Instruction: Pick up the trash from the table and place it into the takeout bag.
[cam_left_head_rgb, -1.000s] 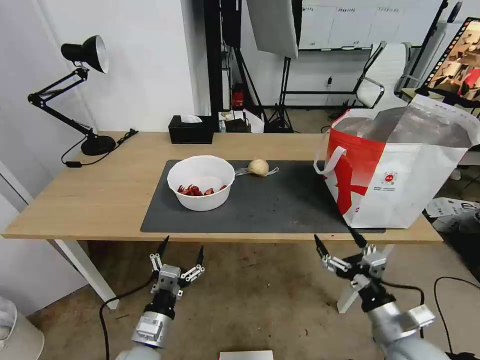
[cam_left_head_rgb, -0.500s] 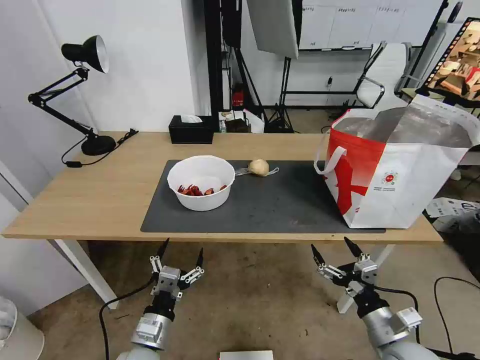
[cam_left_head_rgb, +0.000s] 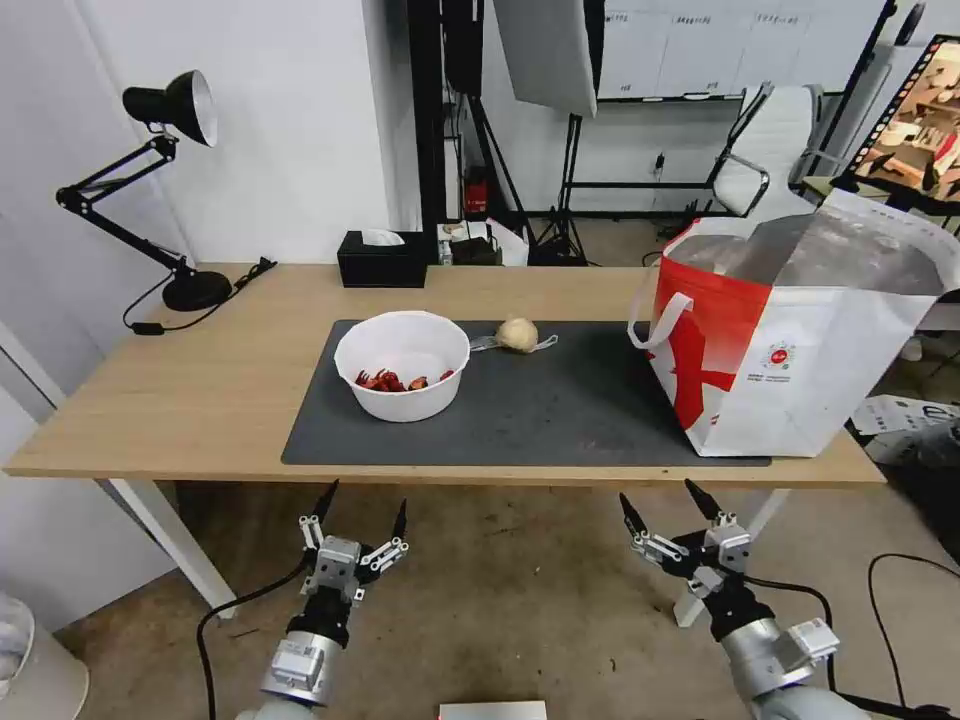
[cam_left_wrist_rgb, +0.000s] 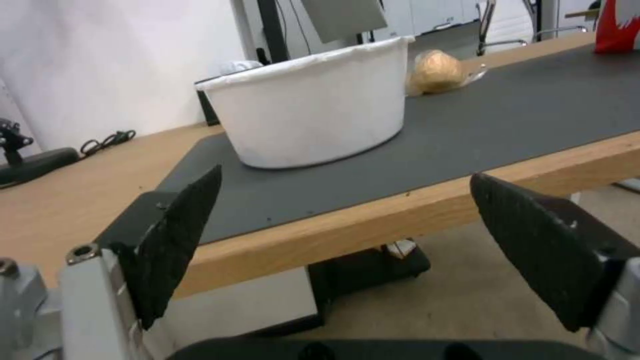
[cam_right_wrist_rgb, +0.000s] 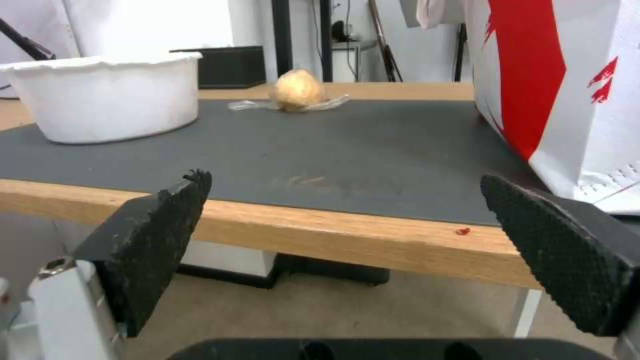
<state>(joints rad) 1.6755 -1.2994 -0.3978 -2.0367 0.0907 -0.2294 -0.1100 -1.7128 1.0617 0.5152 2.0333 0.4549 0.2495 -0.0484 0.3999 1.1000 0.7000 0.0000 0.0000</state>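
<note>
A white bowl (cam_left_head_rgb: 402, 364) with red food scraps stands on the dark grey mat (cam_left_head_rgb: 540, 410) of the light-wood table (cam_left_head_rgb: 200, 390); the bowl (cam_left_wrist_rgb: 313, 110) (cam_right_wrist_rgb: 107, 95) faces both wrist cameras. To the right of it lies a beige lump (cam_left_head_rgb: 517, 334) (cam_left_wrist_rgb: 437, 71) (cam_right_wrist_rgb: 298, 90) on clear wrap. The white-and-red takeout bag (cam_left_head_rgb: 800, 340) (cam_right_wrist_rgb: 567, 90) stands open at the table's right end. My left gripper (cam_left_head_rgb: 362, 504) (cam_left_wrist_rgb: 347, 225) hangs open below the table's front edge, under the bowl. Lower right, my right gripper (cam_left_head_rgb: 660, 500) (cam_right_wrist_rgb: 347, 225) is open and empty, below the bag.
A black tissue box (cam_left_head_rgb: 382, 258) sits at the table's back edge, a black desk lamp (cam_left_head_rgb: 160, 180) at its far left. Light stands, an office chair (cam_left_head_rgb: 765, 150) and cables fill the room behind. A tiny red crumb (cam_right_wrist_rgb: 462, 231) lies on the front edge.
My right gripper has dropped lower near the bag. The left gripper has barely moved.
</note>
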